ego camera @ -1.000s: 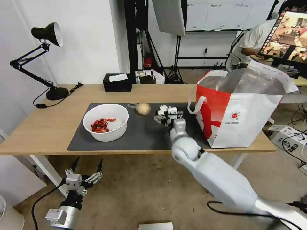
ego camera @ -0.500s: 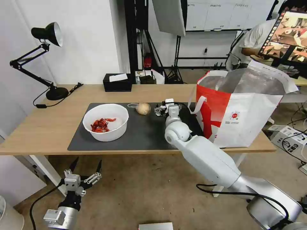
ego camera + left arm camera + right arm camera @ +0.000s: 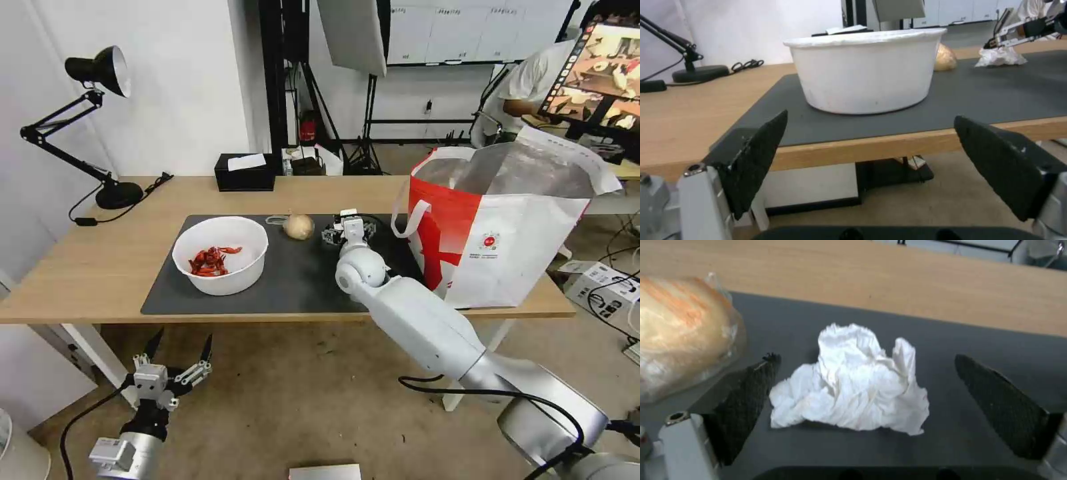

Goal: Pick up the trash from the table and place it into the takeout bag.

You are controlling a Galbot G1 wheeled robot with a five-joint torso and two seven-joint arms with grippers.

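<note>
Three pieces of trash lie on your worktop (image 3: 100, 267), all on the dark grey mat (image 3: 300, 280): one crumpled white tissue (image 3: 853, 386), one beige onion-like ball (image 3: 299, 227) in thin clear wrap just to its left, and one white bowl (image 3: 220, 255) of red crayfish shells (image 3: 208, 261) further left and nearer you. No clear two-part tray can be seen on the mat. One takeout bag (image 3: 507, 247) stands open at the right end, its silver lining showing; what it already holds you cannot tell from here. So judge the job as at least three items short. Your right hand (image 3: 862, 400) is low over the mat with its two fingers (image 3: 746, 406) apart, one either side of the tissue and not yet touching it; the tissue looks like the item in hand. Your left hand (image 3: 180, 350) hangs below the near edge of the worktop, left of the bowl, its fingers also spread and gripping nothing. Beyond the mat you have one black tissue box (image 3: 245, 172) at the far edge and one black desk lamp (image 3: 87, 127) at the far left, neither of which is trash.
</note>
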